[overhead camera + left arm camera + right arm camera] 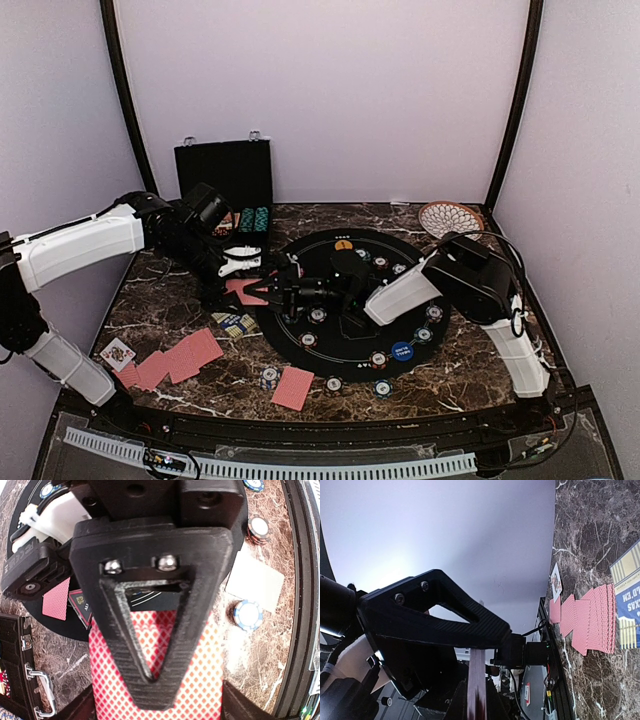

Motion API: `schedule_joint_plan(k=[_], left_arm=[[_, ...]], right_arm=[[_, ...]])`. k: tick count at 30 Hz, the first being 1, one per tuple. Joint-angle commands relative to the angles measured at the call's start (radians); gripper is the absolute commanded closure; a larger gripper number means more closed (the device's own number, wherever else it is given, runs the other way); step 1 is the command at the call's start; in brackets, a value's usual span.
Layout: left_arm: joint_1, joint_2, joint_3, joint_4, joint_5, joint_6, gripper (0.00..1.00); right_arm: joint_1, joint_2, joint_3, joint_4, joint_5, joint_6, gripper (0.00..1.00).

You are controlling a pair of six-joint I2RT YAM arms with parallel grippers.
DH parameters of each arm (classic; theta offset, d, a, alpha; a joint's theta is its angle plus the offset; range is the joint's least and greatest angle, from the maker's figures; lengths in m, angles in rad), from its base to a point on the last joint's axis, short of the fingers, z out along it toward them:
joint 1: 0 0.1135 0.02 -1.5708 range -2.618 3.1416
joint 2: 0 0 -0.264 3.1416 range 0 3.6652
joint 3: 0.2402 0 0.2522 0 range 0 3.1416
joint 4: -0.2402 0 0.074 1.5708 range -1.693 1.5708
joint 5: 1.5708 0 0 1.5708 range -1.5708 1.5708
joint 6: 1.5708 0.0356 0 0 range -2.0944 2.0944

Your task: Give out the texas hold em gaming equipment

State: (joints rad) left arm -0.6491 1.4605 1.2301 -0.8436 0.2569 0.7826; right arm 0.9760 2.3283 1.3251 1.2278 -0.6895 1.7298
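My left gripper (240, 284) is closing on a stack of red-backed cards (195, 680) at the left rim of the black mat (345, 345); in the left wrist view (155, 700) the stack fills the space under my finger. My right gripper (287, 292) meets it from the right and is shut on a red card seen edge-on (476, 690). Striped chips (317, 315), a blue disc (402, 351) and an orange disc (344, 244) lie on the mat. A fan of red cards (170, 360) and one face-up card (117, 352) lie front left.
An open black case (225, 175) with chips stands back left. A wicker plate (450, 217) is back right. A blue card box (236, 323), a chip stack (269, 377) and a single red card (293, 387) lie near the mat's front left.
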Motion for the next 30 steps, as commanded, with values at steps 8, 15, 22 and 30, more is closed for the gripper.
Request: schedule_joint_plan(k=[8,15,22,30], left_arm=[[-0.001,0.002,0.022,-0.039,0.037,0.017,0.43],[-0.001,0.000,0.017,-0.039,0.034,0.027,0.47],[-0.001,0.002,0.014,-0.040,0.028,0.033,0.47],[-0.001,0.002,0.008,-0.029,0.019,0.029,0.46]], right_arm=[[-0.002,-0.053,0.005,0.000,-0.013,-0.036,0.89],[-0.002,-0.064,0.018,-0.095,-0.021,-0.081,0.71],[-0.006,-0.067,0.037,-0.195,-0.025,-0.123,0.45],[-0.008,-0.141,0.041,-0.385,-0.013,-0.269,0.42]])
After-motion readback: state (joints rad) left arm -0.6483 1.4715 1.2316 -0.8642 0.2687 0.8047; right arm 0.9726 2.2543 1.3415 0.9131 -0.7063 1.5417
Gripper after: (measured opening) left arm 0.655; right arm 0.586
